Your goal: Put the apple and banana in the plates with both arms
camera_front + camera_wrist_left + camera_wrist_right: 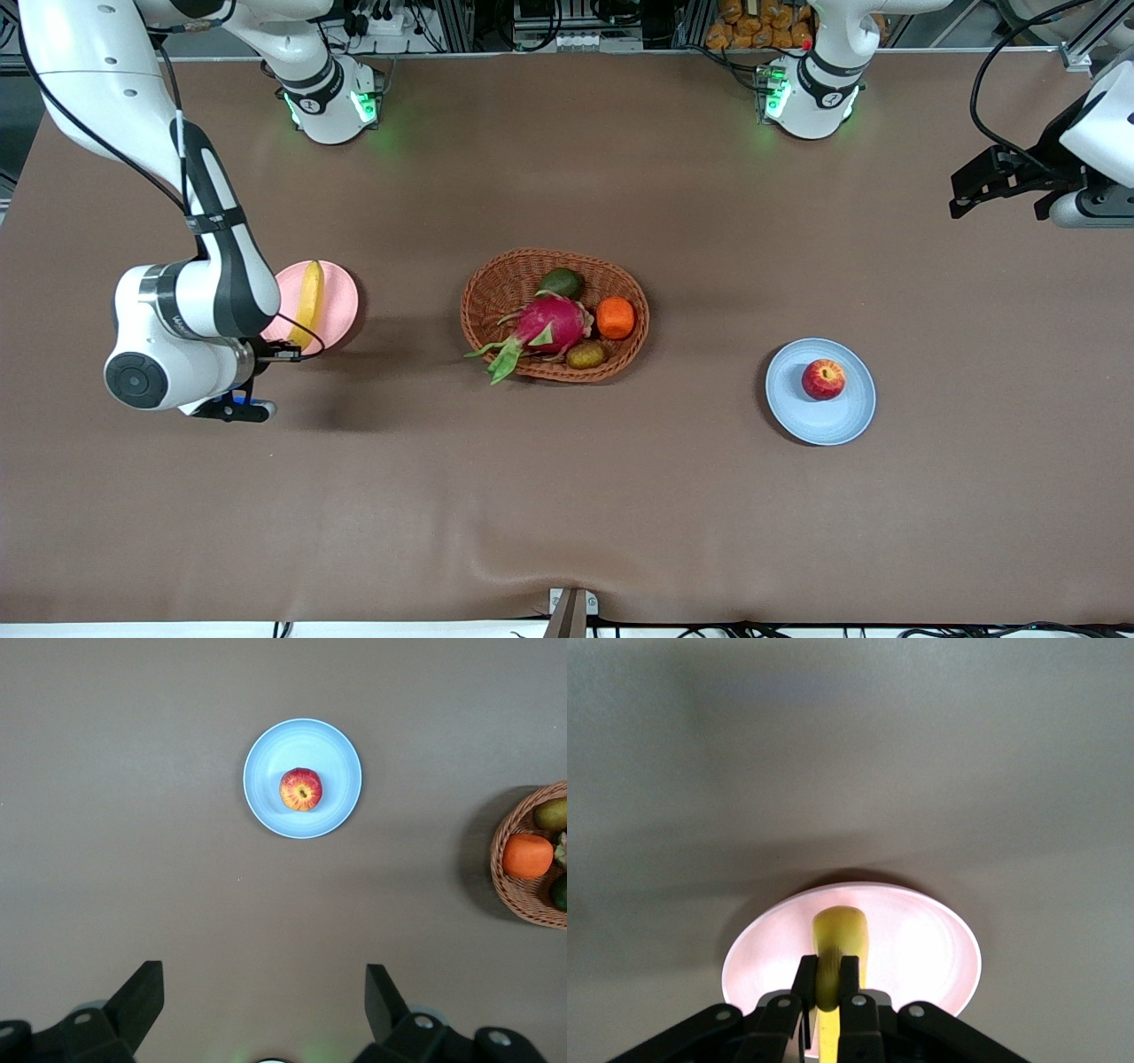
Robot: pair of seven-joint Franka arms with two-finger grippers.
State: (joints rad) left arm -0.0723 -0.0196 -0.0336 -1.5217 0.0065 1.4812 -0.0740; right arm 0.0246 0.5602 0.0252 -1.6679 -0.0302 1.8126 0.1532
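1. Where the front view looks down on the brown table (pixel 567 496), the banana (pixel 309 297) lies on the pink plate (pixel 341 301) toward the right arm's end, and the apple (pixel 824 379) sits on the blue plate (pixel 833 424) toward the left arm's end, nearer the front camera than the pink plate
2. Between the two plates stands an oval wicker basket (pixel 496 292) holding a magenta dragon fruit (pixel 551 323), an orange fruit (pixel 616 318), a dark green fruit (pixel 562 283) and a small brownish fruit (pixel 586 355); it is well apart from both plates
3. The right arm's bulky wrist covers the edge of the pink plate and hides most of the right gripper (pixel 282 353), which sits at the banana's nearer end
4. The left gripper (pixel 997 182) hangs over bare table at the left arm's end, well apart from the blue plate, and that arm waits
5. In the left wrist view, the left gripper (pixel 264 1001) is released, its two dark fingers (pixel 137 1001) spread wide over bare cloth; the apple (pixel 301 789) rests at the middle of the blue plate (pixel 266 806), with the basket (pixel 505 895) and the orange fruit (pixel 528 856) at the frame's edge
6. In the right wrist view, the right gripper (pixel 828 979) is clenched on the banana (pixel 838 939), which lies over the pink plate (pixel 921 948); nothing else stands around it
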